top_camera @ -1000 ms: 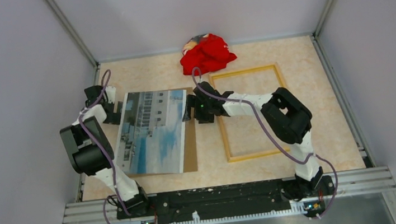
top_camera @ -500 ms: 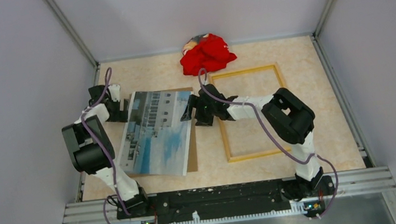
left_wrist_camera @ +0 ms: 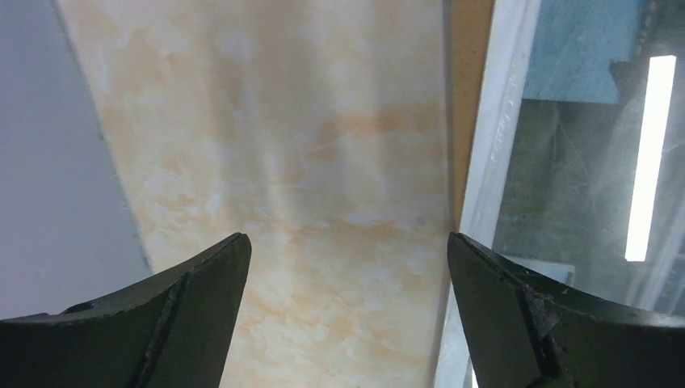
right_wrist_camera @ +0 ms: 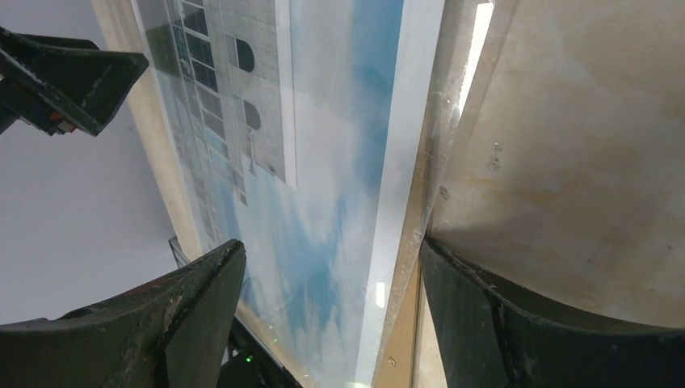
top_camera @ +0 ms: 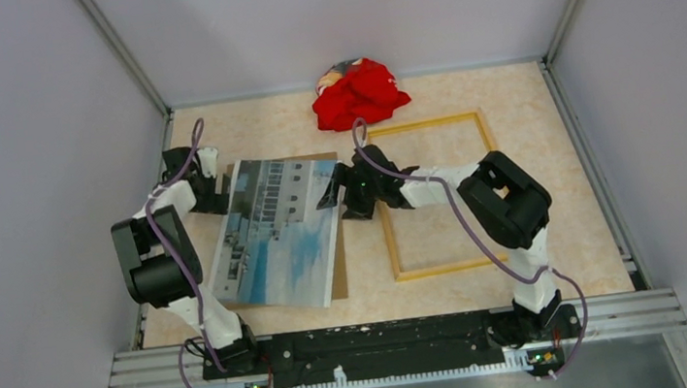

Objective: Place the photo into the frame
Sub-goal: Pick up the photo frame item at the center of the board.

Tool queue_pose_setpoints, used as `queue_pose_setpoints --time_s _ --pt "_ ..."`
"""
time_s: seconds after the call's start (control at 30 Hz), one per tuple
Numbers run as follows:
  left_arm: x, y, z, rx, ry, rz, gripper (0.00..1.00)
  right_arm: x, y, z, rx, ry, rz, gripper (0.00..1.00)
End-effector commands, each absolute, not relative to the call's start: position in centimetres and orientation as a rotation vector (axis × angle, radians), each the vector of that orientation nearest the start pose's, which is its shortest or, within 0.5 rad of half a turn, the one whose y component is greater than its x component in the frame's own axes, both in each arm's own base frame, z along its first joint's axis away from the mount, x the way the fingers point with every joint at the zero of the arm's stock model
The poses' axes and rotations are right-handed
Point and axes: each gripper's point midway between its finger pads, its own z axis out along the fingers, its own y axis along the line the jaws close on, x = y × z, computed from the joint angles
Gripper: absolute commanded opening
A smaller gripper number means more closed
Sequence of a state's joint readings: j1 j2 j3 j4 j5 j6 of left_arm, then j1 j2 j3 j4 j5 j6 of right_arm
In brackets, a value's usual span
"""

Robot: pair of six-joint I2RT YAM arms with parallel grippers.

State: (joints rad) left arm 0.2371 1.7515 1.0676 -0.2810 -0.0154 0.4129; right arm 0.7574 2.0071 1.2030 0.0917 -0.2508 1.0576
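The photo, a white building under blue sky, lies face up and skewed on a brown backing panel left of centre. The frame lies flat to its right, pale wood showing, nothing inside it. My left gripper is open at the photo's far left corner; in the left wrist view its jaws span bare table, with the photo's white border by the right finger. My right gripper is open astride the photo's right edge, between photo and frame, jaws wide apart.
A crumpled red cloth sits at the back of the table, just behind the frame's far left corner. Grey walls close in the left, right and back sides. The right arm's body lies across the frame's upper part.
The photo has swung on the panel, its far edge shifting right. My left gripper followed it to the right. My right gripper barely moved. Both stayed open.
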Motion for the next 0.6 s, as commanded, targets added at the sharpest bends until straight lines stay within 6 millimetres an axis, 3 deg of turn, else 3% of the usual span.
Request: queue_pose_setpoints --time_s 0.0,0.13,0.23,0.4,0.57 --pt "37.6 7.0 5.3 0.294 2.583 0.083 0.99 31.7 37.7 4.1 0.269 2.604 1.031 0.81" --pt "39.2 7.5 8.2 0.304 2.510 0.126 0.98 33.6 36.1 4.9 0.242 2.608 0.918 0.83" --pt "40.0 7.6 8.9 0.293 2.495 0.121 0.98 34.1 35.6 4.0 0.210 2.652 0.836 0.84" --pt "40.4 8.0 7.2 0.266 2.522 0.138 0.99 35.1 35.3 2.4 0.227 2.654 0.786 0.85" --pt "41.1 9.9 6.7 0.228 2.502 0.269 0.98 37.0 34.9 1.7 0.286 2.610 0.768 0.85"
